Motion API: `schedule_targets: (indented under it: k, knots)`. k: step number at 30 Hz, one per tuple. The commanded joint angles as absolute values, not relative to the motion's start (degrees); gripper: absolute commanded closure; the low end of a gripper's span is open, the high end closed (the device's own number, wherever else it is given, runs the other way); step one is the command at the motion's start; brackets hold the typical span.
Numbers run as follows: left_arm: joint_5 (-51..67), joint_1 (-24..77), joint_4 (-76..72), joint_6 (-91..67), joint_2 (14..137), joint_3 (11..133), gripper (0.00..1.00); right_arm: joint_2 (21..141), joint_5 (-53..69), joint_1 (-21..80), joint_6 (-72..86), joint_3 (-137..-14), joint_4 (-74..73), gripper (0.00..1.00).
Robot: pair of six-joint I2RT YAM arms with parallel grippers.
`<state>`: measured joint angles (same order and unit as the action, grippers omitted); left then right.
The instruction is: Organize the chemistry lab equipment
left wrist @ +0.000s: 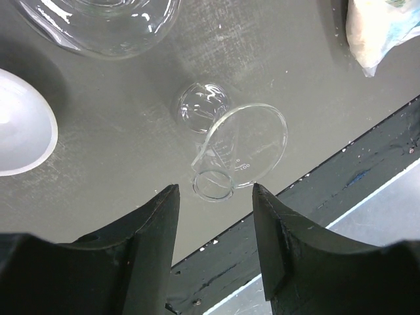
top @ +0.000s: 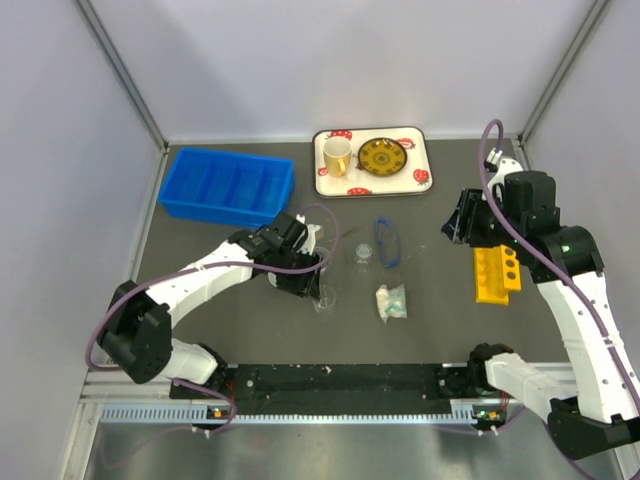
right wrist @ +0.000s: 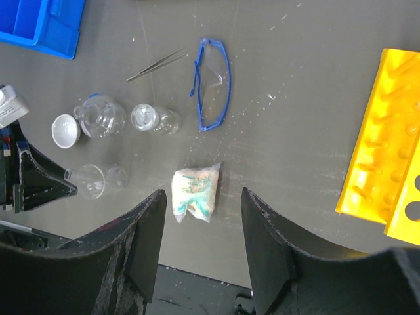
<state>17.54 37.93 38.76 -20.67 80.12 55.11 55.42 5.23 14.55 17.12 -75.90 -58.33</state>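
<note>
hovering left claw (left wrist: 213, 191), jaws apart | upright beaker (left wrist: 244, 149) just beyond its tips | right claw (right wrist: 203, 195) apart

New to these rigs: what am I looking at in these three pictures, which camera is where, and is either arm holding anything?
Two robot arms are bolted at the table's near edge, each ending in a two-finger gripper. The wide picture looks down from above and behind them. The other two come from cameras on the wrists, so the dark prongs at the bottom are each gripper's own fingers. On the table lie a blue bin, a tray with a yellow mug and plate, blue-rimmed goggles, a white-and-teal packet, a yellow rack and clear glassware. The left gripper hangs open close above standing glassware; the right gripper hangs open near the rack. Neither holds anything.
</note>
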Motion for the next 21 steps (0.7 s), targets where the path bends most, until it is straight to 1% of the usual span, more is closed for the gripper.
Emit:
schedule_targets:
  k: [1, 14, 21]
  knots:
    - [16.88, 37.71, 36.74, -19.07, 80.59, 56.25, 0.46, 54.40, 4.92, 15.12, 17.23, -75.94, -56.69, 0.50]
    - [17.58, 36.56, 36.21, -17.32, 82.00, 58.18, 0.47, 54.14, 4.48, 15.12, 17.23, -75.59, -56.78, 0.50]
    - [18.98, 36.47, 35.51, -16.61, 82.53, 58.80, 0.52, 54.23, 4.39, 15.21, 17.23, -75.50, -56.69, 0.53]
